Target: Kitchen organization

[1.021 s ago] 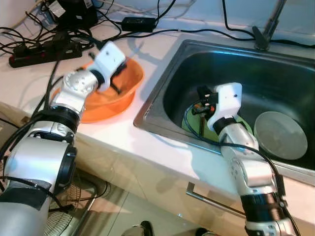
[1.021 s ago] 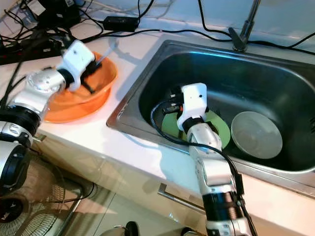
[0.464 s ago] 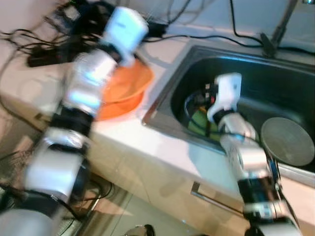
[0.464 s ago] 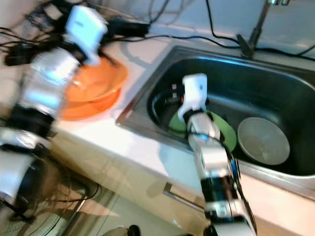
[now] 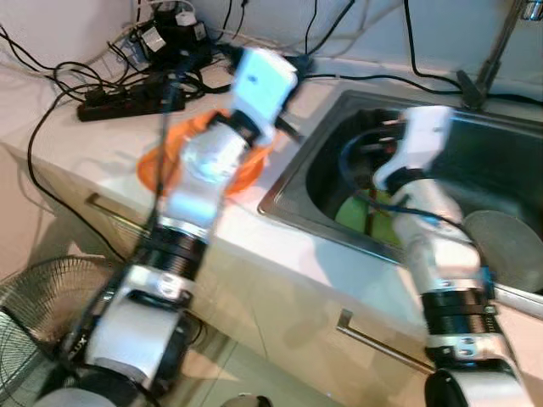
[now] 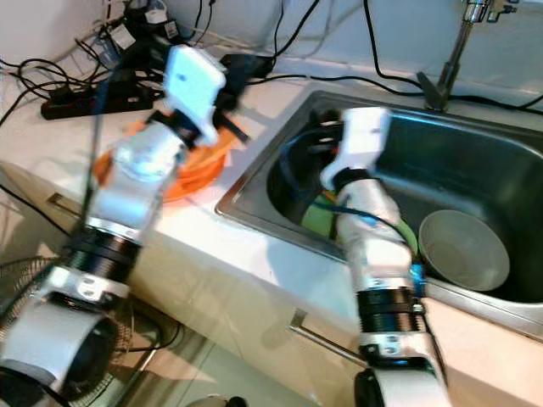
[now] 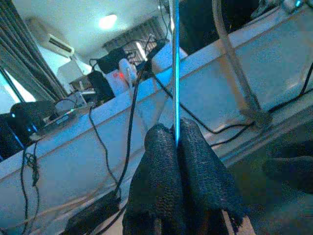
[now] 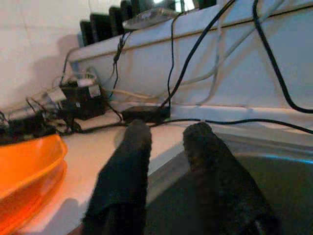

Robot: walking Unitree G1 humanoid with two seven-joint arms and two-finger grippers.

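In the left eye view we see our left arm raised over the white worktop [image 5: 102,144], its claw [image 5: 284,127] at about 12 o'clock of the frame, above the orange bowl [image 5: 161,165] that sits on the worktop just beside the sink [image 5: 288,191]. The picture is a little blurred, so the fingers are hard to read here. Our right arm is held over the sink, above the green plate [image 5: 356,216] on the sink floor. A grey bowl [image 5: 505,246] lies at 3 o'clock of that plate, still inside the basin.

In the right eye view we get the same scene: a black power strip [image 6: 76,93] and a tangle of cables sit at 10 o'clock on the worktop, and the tap [image 6: 458,42] stands at 1 o'clock behind the sink. A floor fan [image 6: 21,297] shows at 8 o'clock, below the worktop edge.

In the left wrist view our left claw [image 7: 177,142] is clenched on a thin upright metal rod [image 7: 174,63], pads pressed against it on both sides. What the rod belongs to we cannot tell.

In the right wrist view our right claw [image 8: 166,142] is released, fingers apart with nothing between them, over the sink rim, with the orange bowl off at 8 o'clock.
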